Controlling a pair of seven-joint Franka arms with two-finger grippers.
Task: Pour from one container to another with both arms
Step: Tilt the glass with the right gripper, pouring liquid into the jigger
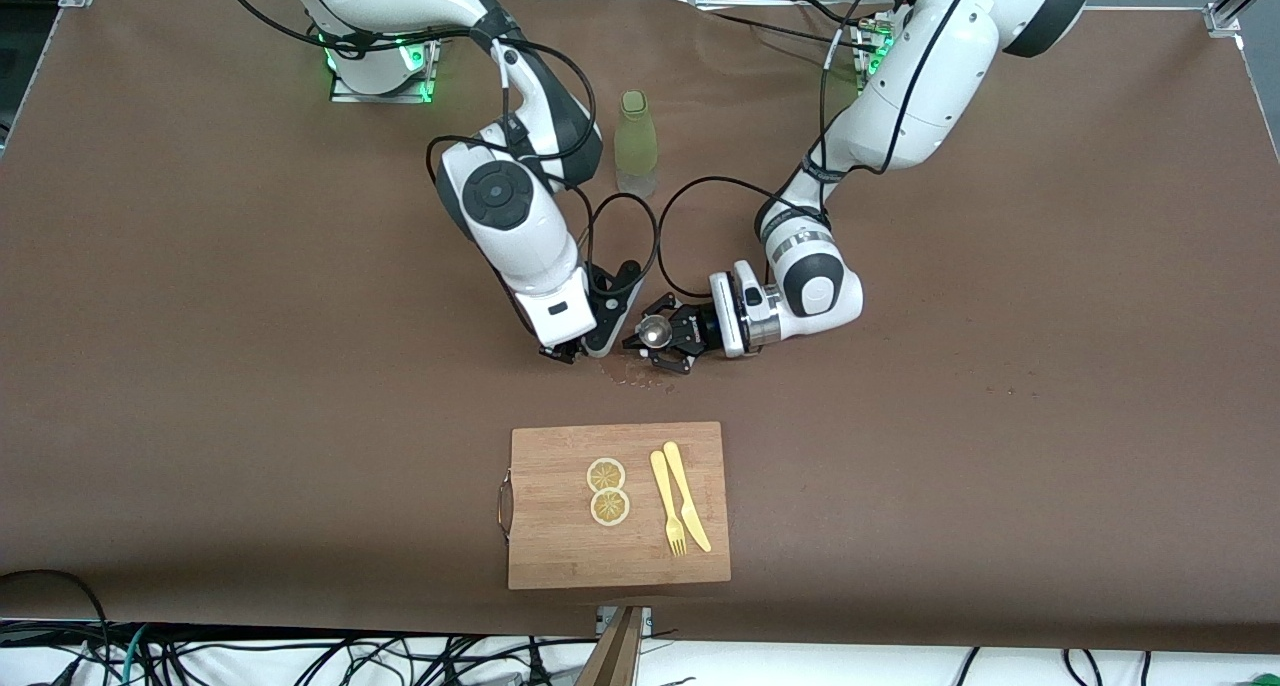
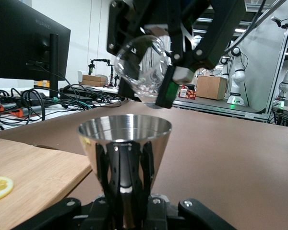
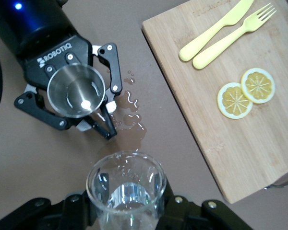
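- I had the left gripper (image 1: 655,338) reaching in sideways low over the brown table (image 1: 200,366), its two fingers clamped on the waist of the steel jigger (image 1: 654,331), which stood upright with its round mouth open to the ceiling
- In the left wrist view the jigger (image 2: 125,158) rose straight up from between that gripper's fingers, its bowl shiny inside
- I had the right gripper (image 1: 562,352) pointing down just beside the left one, toward the right arm's end of the table, closed around the tiny clear glass cup (image 2: 143,71)
- From the left wrist view the cup hung tilted above the jigger's mouth, its rim a little apart from the steel, a bit of clear liquid at its bottom
- The right wrist view showed the glass cup (image 3: 127,189) gripped between the fingers, with the jigger (image 3: 77,91) beside it in the left gripper (image 3: 69,103)
- A puddle of spilled liquid (image 3: 129,120) lay on the table under the two grippers
- An olive-green bottle (image 1: 635,144) stood upright farther from the front camera than both grippers
- A wooden cutting board (image 1: 560,556) lay nearer to the front camera than the grippers, carrying two lemon slices (image 1: 607,491) and a yellow plastic fork (image 1: 667,502) and knife (image 1: 687,494)
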